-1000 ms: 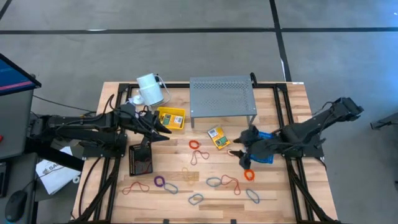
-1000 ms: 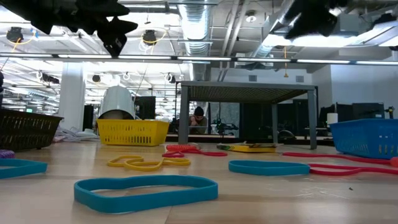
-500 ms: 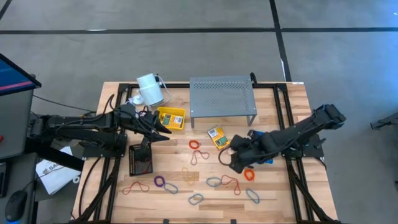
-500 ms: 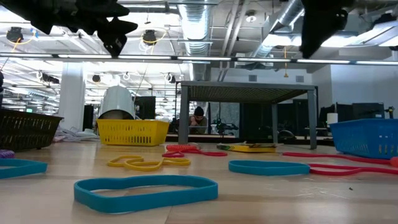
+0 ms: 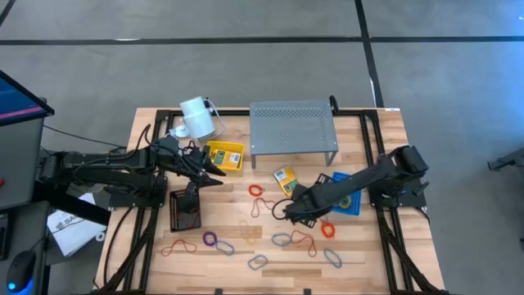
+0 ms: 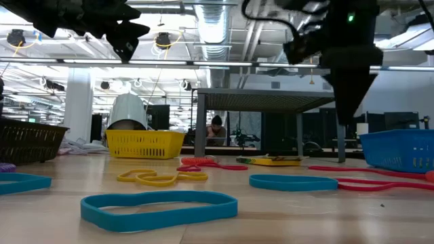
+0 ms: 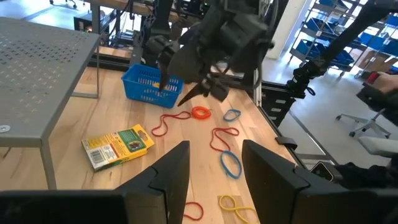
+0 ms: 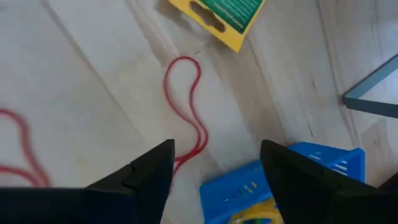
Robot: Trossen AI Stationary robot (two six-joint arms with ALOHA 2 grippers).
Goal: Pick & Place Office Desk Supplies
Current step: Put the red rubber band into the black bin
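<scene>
- No legible text, brand, number or sign was found in any view.
- Print was seen on the crayon box (image 7: 117, 146), on its yellow and green face, but it was too small to be read.
- The same box (image 8: 217, 17) was caught in the right wrist view: only green stripes and a dark oval were made out, no letters.
- Dark marks were noted on the white paper (image 5: 68, 223) beside the table; they could not be read.

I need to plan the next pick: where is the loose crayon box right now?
In the high view, the crayon box lies flat mid-table, just in front of the grey shelf, left of the blue basket, with the open right gripper hovering nearby.
</scene>
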